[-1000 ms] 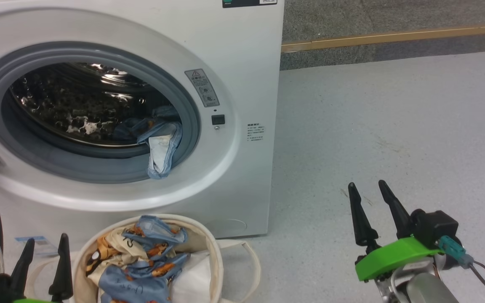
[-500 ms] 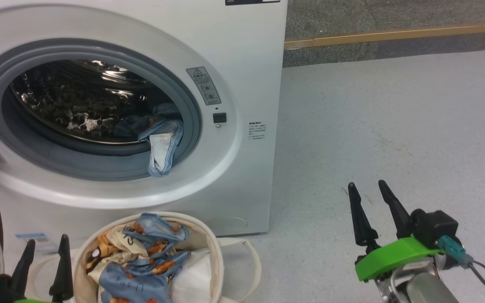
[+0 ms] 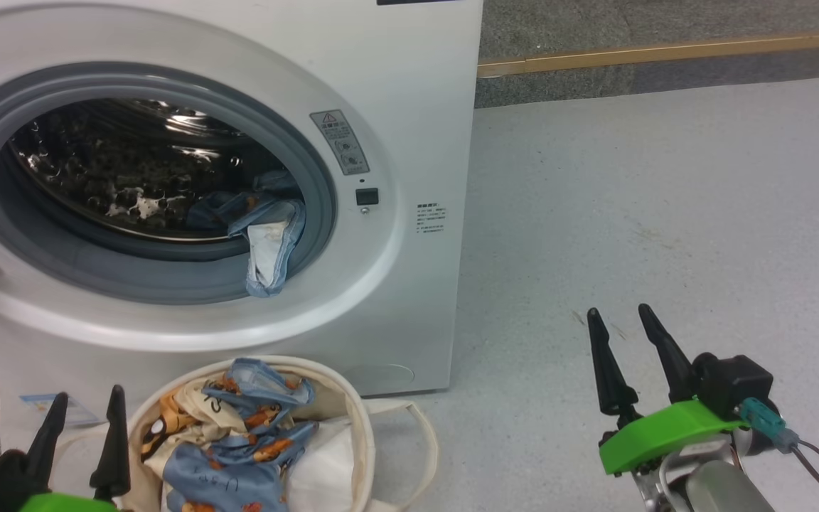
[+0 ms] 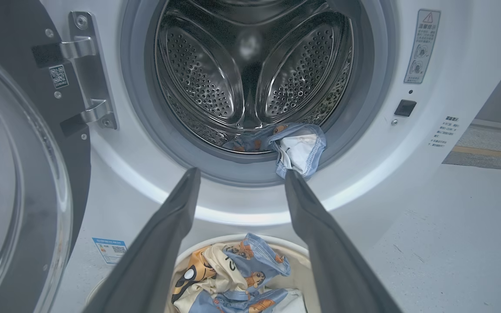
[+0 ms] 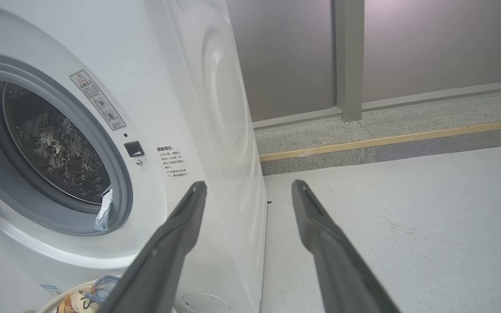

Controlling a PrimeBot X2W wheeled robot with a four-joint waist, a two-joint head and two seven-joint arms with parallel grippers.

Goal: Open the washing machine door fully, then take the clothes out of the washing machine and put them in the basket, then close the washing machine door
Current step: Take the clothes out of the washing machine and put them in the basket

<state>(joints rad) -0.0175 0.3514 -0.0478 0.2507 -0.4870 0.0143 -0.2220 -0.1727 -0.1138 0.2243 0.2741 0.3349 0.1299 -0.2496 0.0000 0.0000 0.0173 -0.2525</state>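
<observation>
Clearly the clothes [image 3: 271,245] left in the washing machine [image 3: 416,92] drape down over its drum lip, up and right in frame from the left hand [image 3: 87,395], spread and empty beside the basket [image 3: 361,427] and nearer than the right hand [image 3: 617,310], likewise spread and empty at lower right.

Left dark two-fingered pincer [image 3: 89,395], lower left of frame: jaws apart, empty. Right dark two-fingered pincer [image 3: 618,311], lower right: likewise apart and empty, fingers pointing up.
</observation>
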